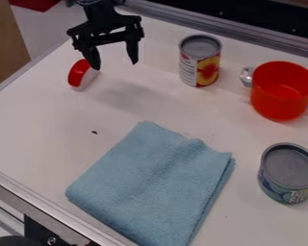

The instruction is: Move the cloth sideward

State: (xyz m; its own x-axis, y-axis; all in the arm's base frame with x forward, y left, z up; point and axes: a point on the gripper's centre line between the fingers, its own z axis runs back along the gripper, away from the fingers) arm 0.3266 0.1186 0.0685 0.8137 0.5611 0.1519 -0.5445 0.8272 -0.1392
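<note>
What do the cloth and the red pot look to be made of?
The cloth: soft, matte textile, probably microfiber or terry, judging by its fuzzy, napped surface and rounded folds. The red pot: smooth and slightly glossy, perhaps enameled metal or plastic; its side handle shines silvery, suggesting metal or a metallic coating.

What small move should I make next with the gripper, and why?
I'd probably carry the gripper, fingers left open, toward the camera until it hangs over the blue cloth's far edge. The cloth lies folded well nearer the camera, while the gripper hangs at the far side, near the red-and-white object, with nothing between its fingers.
</note>
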